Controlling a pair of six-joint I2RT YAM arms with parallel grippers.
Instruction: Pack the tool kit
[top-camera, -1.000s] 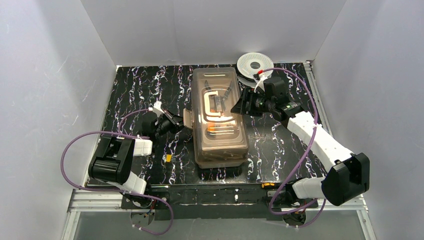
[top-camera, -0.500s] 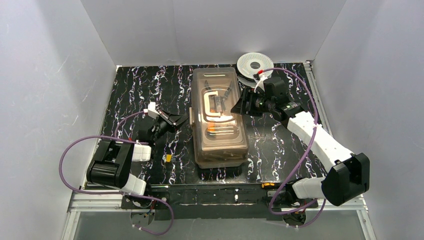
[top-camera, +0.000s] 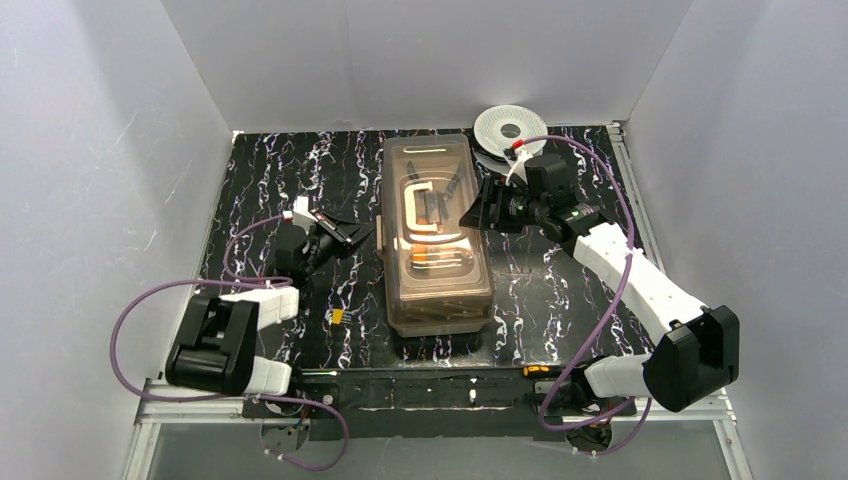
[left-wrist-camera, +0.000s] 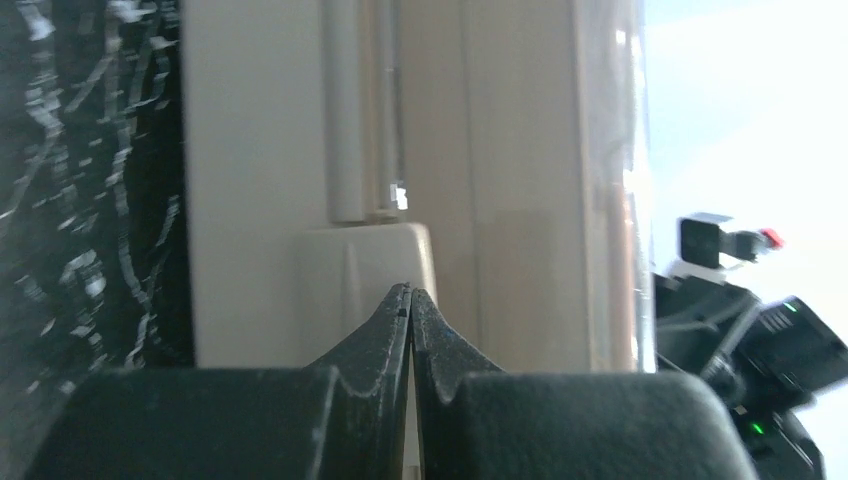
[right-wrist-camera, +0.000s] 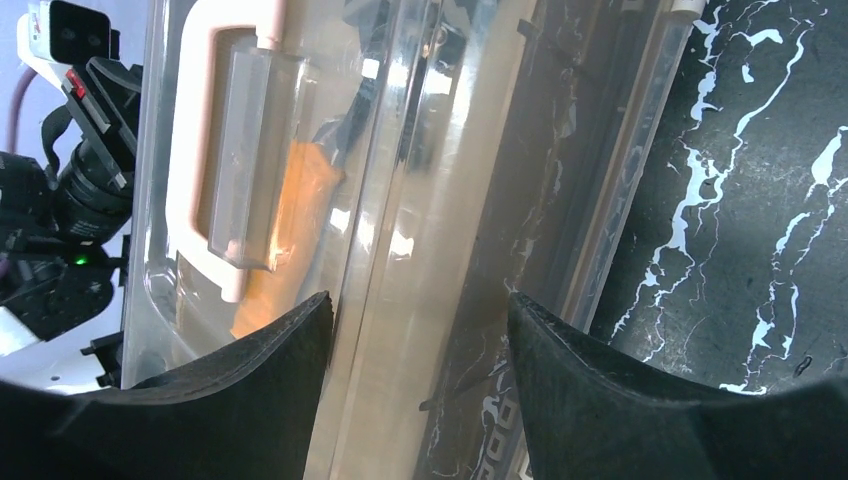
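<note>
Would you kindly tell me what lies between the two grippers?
The toolbox sits between the left gripper and the right gripper, seen best in the top view.

The toolbox (right-wrist-camera: 430, 150) in front of the right gripper's (right-wrist-camera: 418, 297) jaws is translucent smoky-brown plastic, smooth and glossy with bright reflections. Its cream handle (right-wrist-camera: 200, 150) is smooth opaque plastic. Just ahead of the left gripper's (left-wrist-camera: 411, 292) jaws, the beige latch (left-wrist-camera: 365, 270) looks like smooth satin plastic. Both sets of jaws are matt black and faintly grainy. The counter (right-wrist-camera: 760, 200) is polished black with white marble-like veining.
</note>
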